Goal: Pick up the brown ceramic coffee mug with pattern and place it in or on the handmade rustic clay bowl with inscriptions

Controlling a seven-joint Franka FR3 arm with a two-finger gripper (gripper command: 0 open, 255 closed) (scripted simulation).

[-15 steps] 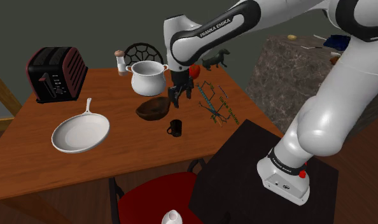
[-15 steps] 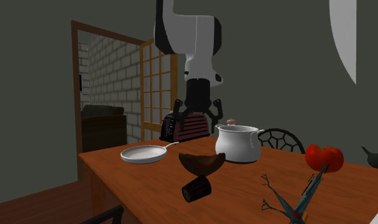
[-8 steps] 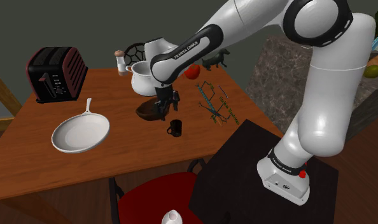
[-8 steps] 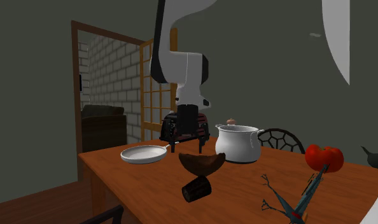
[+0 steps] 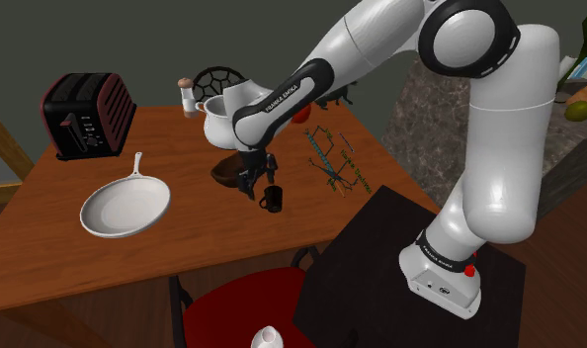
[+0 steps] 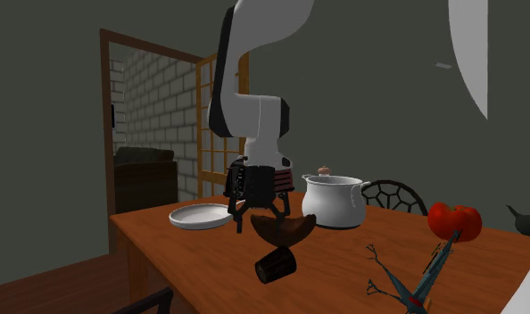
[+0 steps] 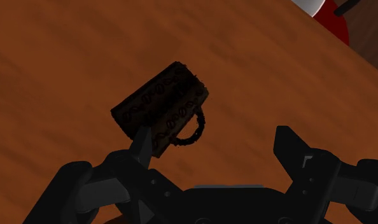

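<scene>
Here the pincer (image 7: pixel 214 140) hangs spread beside the mug (image 7: pixel 161 108) on a brown table (image 5: pixel 104 267), brick wall (image 6: pixel 156 98) beyond.

The white arm (image 5: pixel 499 148) rises upright at the shoulder view's right, bends at a high elbow and slopes down towards the left. The black claw (image 5: pixel 254 186) points downward. Its two fingers (image 7: pixel 288 143) stand well apart, clasping nothing.

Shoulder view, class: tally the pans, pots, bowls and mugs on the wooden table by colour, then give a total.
White: 2, the frying pan and the pot
Dark brown: 2, the bowl and the mug
Total: 4
</scene>
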